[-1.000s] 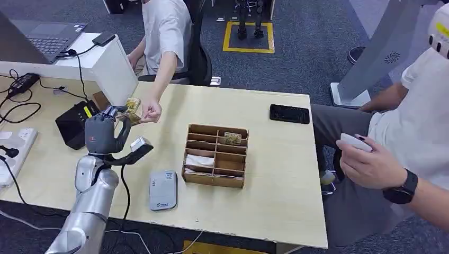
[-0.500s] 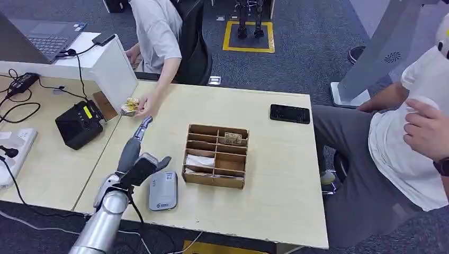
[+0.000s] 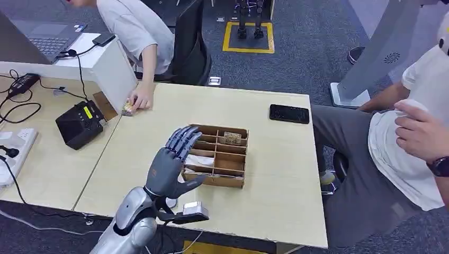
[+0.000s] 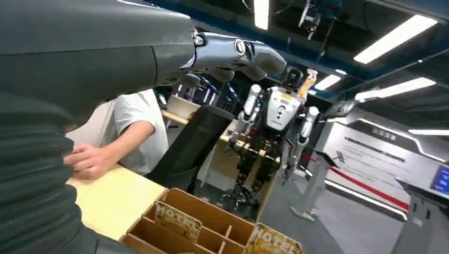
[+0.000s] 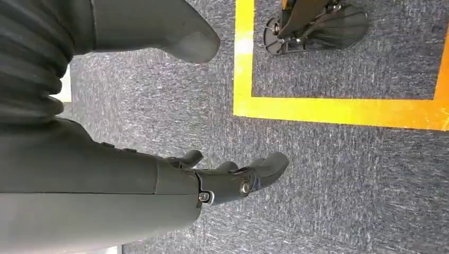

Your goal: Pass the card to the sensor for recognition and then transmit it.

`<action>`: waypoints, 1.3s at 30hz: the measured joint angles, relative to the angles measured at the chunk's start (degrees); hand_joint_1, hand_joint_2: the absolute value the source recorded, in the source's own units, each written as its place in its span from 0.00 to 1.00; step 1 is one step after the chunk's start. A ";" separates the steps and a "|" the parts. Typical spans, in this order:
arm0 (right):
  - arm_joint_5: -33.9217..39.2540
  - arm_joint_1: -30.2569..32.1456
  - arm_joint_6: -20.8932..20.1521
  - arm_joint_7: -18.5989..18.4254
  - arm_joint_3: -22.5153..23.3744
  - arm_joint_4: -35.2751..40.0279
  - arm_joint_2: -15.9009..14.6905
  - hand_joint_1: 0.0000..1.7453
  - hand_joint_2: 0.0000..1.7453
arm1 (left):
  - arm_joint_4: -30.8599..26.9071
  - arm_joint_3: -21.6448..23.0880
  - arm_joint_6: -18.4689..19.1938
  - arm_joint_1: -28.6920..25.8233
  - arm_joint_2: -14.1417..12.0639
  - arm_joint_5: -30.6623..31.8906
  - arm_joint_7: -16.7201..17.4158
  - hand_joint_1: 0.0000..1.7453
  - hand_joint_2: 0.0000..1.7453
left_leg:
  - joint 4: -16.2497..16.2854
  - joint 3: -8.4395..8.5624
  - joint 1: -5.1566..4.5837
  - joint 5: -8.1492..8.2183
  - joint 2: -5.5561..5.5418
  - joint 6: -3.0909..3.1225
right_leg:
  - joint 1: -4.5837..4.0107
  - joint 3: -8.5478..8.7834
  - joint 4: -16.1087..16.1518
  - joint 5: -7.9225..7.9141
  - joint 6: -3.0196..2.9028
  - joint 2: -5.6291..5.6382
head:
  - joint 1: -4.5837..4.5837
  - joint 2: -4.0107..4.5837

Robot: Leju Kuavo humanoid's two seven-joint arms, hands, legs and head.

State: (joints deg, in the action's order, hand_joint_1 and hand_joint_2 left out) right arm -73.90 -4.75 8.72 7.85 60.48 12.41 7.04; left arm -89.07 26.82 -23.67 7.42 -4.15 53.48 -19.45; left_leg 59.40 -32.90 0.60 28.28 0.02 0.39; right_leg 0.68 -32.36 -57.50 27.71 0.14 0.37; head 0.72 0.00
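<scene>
My left hand (image 3: pixel 172 159) hovers with its fingers spread and nothing in it, over the left end of the brown cardboard organizer (image 3: pixel 237 165). A patterned card (image 3: pixel 232 137) stands in one of the organizer's far compartments. In the left wrist view two such cards (image 4: pixel 177 219) stand in the organizer (image 4: pixel 212 216) below my fingers (image 4: pixel 238 52). At the table's far left a person's hand (image 3: pixel 142 99) rests on a small stack of cards (image 3: pixel 128 108). My arm hides the grey sensor pad. My right hand (image 5: pixel 233 177) hangs over the carpet, loosely spread and holding nothing.
A black box device (image 3: pixel 79 123) and a white upright box (image 3: pixel 114 69) stand at the far left, with cables and a power strip (image 3: pixel 16 145) beside them. A black phone (image 3: pixel 289 114) lies at the far right. A second person (image 3: pixel 418 132) sits close at the right.
My left hand left the person's hand at the far left, swung down and right, and now hovers at the organizer. The person laid the cards on the table.
</scene>
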 joint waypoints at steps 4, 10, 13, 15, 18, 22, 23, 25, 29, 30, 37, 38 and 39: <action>-0.04 0.00 0.02 -0.24 0.11 0.00 0.00 0.00 1.00 | 0.00 0.00 -1.64 0.01 -0.02 -0.02 0.26 0.00 1.00 | 0.00 0.00 0.00 0.00 0.00 0.00 | 0.00 0.00 0.00 0.01 0.00 0.00 | 0.00 0.00; -0.11 0.00 0.02 -0.28 0.13 0.00 0.00 0.00 1.00 | 0.00 0.00 -2.36 0.01 -0.20 1.40 0.96 0.00 1.00 | 0.00 -0.01 -0.01 0.00 0.01 0.00 | 0.00 0.00 0.00 0.01 0.01 0.00 | 0.00 0.00; -0.87 -0.01 0.02 -0.26 0.11 0.00 0.00 0.00 1.00 | 0.24 0.00 -4.71 0.22 -0.20 7.07 3.74 0.00 1.00 | 0.00 -0.01 -0.02 0.00 0.01 0.00 | 0.01 0.00 0.00 0.00 0.01 0.00 | 0.00 0.00; -1.09 -0.03 -0.02 -0.13 0.11 0.00 0.02 0.00 1.00 | 1.52 -0.02 -7.64 0.99 -0.02 12.39 7.09 0.00 1.00 | 0.00 -0.01 -0.02 0.00 0.00 0.00 | 0.01 0.00 0.00 0.00 0.01 -0.01 | 0.00 0.00; -1.73 -0.11 -0.07 0.24 0.11 0.00 0.02 0.00 1.00 | 4.55 -0.39 -11.15 2.79 0.28 17.93 9.95 0.00 1.00 | 0.00 0.00 -0.02 -0.01 -0.01 0.02 | 0.00 0.01 0.00 -0.01 0.00 -0.01 | 0.00 0.00; -1.88 -0.14 -0.09 0.57 0.11 0.00 0.02 0.00 1.00 | 8.26 -1.40 -13.53 4.25 0.33 22.62 11.52 0.00 1.00 | 0.00 0.00 -0.01 -0.02 0.00 0.01 | 0.00 0.01 0.00 -0.01 0.00 0.00 | 0.00 0.00; -1.90 -0.14 -0.09 0.57 0.11 0.00 0.02 0.00 1.00 | 8.68 -1.53 -13.75 4.35 0.33 23.33 11.69 0.00 1.00 | 0.00 0.00 -0.01 -0.03 0.00 0.00 | 0.00 0.01 -0.01 -0.01 0.00 0.00 | 0.00 0.00; -1.92 -0.17 -0.07 0.39 0.11 0.00 0.02 0.00 1.00 | 9.36 -1.92 -13.99 4.52 0.35 24.22 12.31 0.00 1.00 | 0.00 0.00 -0.01 -0.02 0.00 0.00 | 0.00 0.01 -0.01 0.00 0.00 0.00 | 0.00 0.00; -1.92 -0.16 -0.09 0.24 0.11 0.00 0.02 0.00 1.00 | 11.17 -3.32 -13.79 5.07 0.35 22.73 12.79 0.00 1.00 | 0.00 -0.01 -0.01 -0.02 0.00 0.01 | 0.00 0.01 -0.01 0.00 0.00 0.00 | 0.00 0.00; -1.92 -0.16 -0.09 0.24 0.11 0.00 0.02 0.00 1.00 | 11.50 -3.52 -13.79 5.09 0.33 22.53 12.76 0.00 1.00 | 0.00 -0.01 -0.01 -0.02 0.00 0.01 | 0.00 0.01 -0.01 0.00 0.00 0.00 | 0.00 0.00; -1.95 -0.18 -0.22 0.41 0.11 0.00 0.02 0.00 1.00 | 13.88 -4.35 -13.64 5.12 0.35 21.90 12.59 0.00 1.00 | 0.00 -0.01 -0.02 -0.02 0.00 0.01 | 0.00 0.01 0.00 -0.01 0.00 -0.01 | 0.00 0.00; -1.95 -0.17 -0.31 0.43 0.11 0.00 0.02 0.00 1.00 | 14.25 -4.39 -13.64 5.12 0.35 21.90 12.59 0.00 1.00 | 0.00 -0.01 -0.02 -0.02 0.00 0.01 | 0.00 0.01 0.00 -0.01 0.00 0.00 | 0.00 0.02; -1.95 -0.17 -0.33 0.44 0.11 0.00 0.02 0.00 1.00 | 14.49 -4.39 -13.64 5.12 0.35 21.90 12.59 0.00 1.00 | 0.00 -0.01 -0.02 -0.02 0.00 0.01 | 0.01 0.01 0.00 -0.01 0.00 -0.01 | 0.00 0.00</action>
State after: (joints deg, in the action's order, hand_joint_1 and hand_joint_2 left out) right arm -75.84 -4.92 8.39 8.28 60.59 12.41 7.06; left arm -74.57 22.43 -37.31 12.53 -3.80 75.38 -6.86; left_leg 59.40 -32.91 0.59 28.26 0.02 0.40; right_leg 0.69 -32.35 -57.50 27.70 0.14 0.36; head 0.72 0.00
